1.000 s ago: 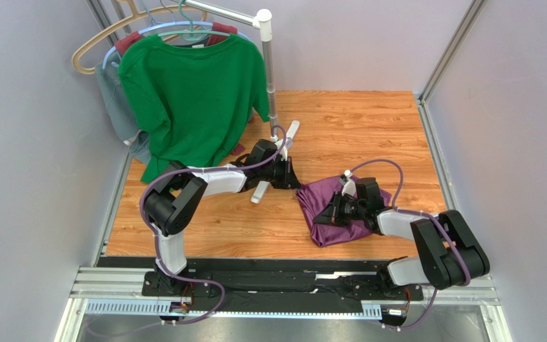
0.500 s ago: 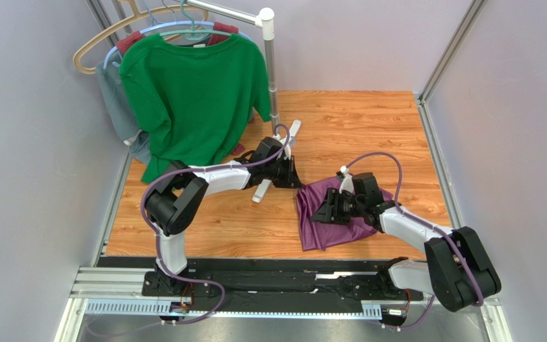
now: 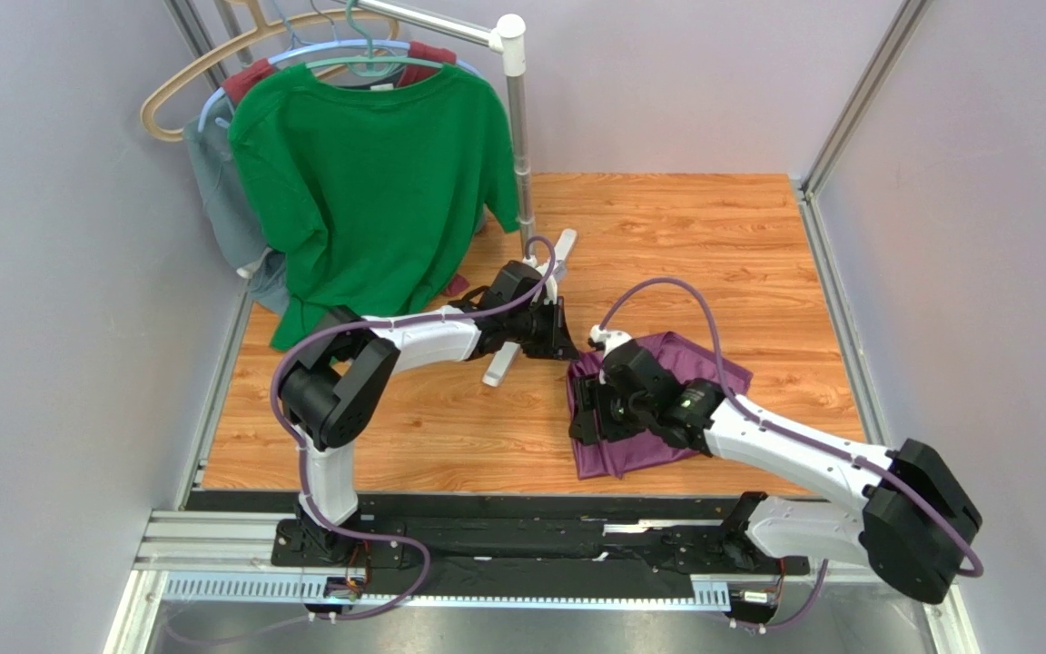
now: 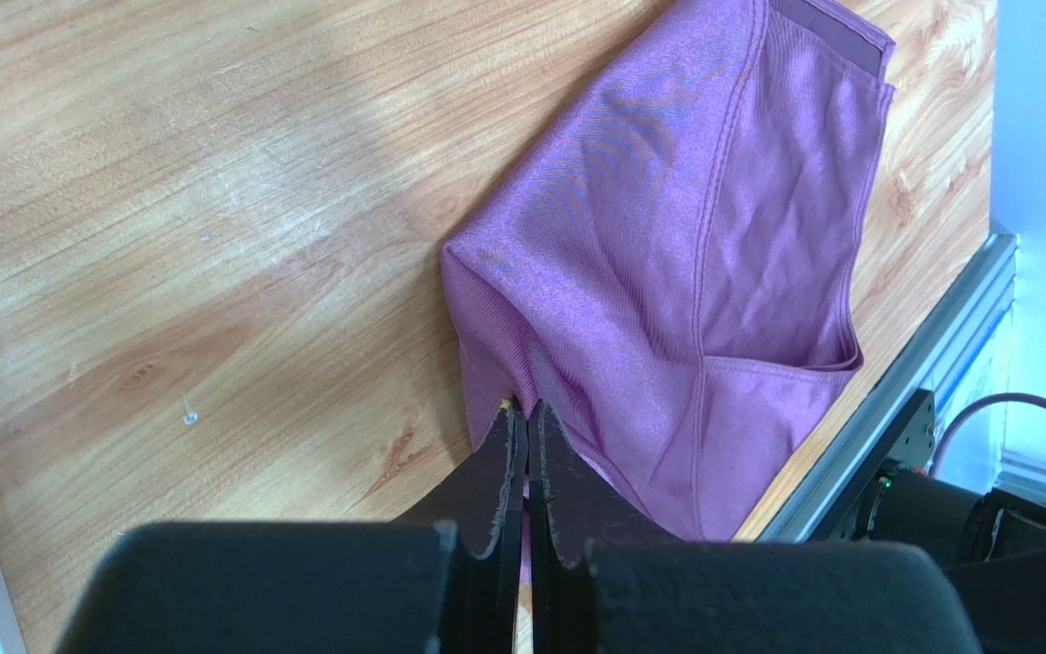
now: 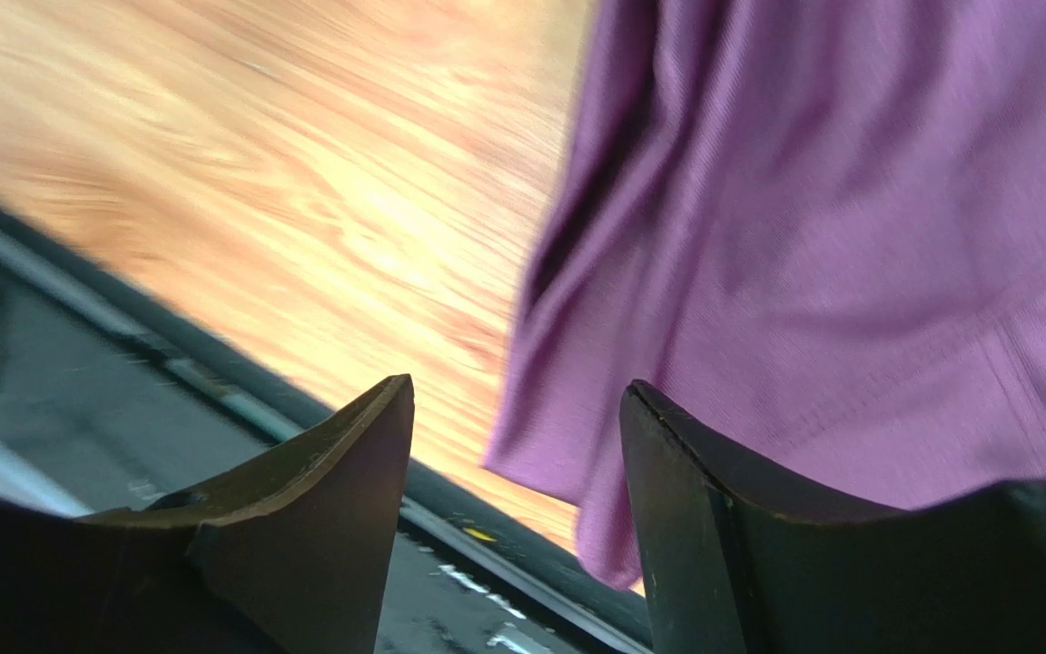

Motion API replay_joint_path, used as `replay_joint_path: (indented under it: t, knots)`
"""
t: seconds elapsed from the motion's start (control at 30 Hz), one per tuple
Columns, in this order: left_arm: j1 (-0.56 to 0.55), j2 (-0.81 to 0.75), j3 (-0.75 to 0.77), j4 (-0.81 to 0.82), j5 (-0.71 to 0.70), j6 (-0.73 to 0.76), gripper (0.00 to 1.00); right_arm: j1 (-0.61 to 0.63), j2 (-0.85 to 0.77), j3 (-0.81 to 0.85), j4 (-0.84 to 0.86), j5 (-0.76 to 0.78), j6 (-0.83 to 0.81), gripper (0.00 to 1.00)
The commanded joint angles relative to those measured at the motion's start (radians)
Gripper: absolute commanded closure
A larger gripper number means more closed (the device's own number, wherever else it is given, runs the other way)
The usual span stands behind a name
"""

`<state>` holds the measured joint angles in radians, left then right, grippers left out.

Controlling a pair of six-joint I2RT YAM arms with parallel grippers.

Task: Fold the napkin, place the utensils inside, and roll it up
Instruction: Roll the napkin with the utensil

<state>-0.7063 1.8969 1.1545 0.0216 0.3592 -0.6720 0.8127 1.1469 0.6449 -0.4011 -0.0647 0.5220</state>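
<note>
Left jaws sat pressed together at the napkin point(image 4: 706, 259) corner, right jaws gaped over its edge; we figured thin, limp, slippery cloth needed corner pinching.

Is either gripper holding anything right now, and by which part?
The left gripper is pinched shut on the napkin, at the corner facing it. The right gripper stands open over the napkin's edge, holding nothing.

robot arms: 2 point(image 3: 413, 338) point(image 3: 795, 447) | purple napkin: 1 point(image 3: 620, 454) | green T-shirt: 1 point(image 3: 365, 191) | rack pole: 1 point(image 3: 518, 136)
</note>
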Motion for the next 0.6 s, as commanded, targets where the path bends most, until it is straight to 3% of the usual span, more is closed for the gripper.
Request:
replay_joint_path:
  t: [0.0,0.13,0.57]
  knots:
    - [0.001,0.007,0.050,0.024,0.003,0.005,1.00,0.095,0.057,0.035,-0.102,0.255,0.067,0.39]
    - [0.001,0.002,0.051,0.020,0.001,0.009,1.00,0.163,0.079,0.068,-0.146,0.342,0.102,0.38]
    - [0.001,-0.009,0.042,0.018,0.000,0.018,1.00,0.275,0.218,0.117,-0.137,0.353,0.142,0.41]
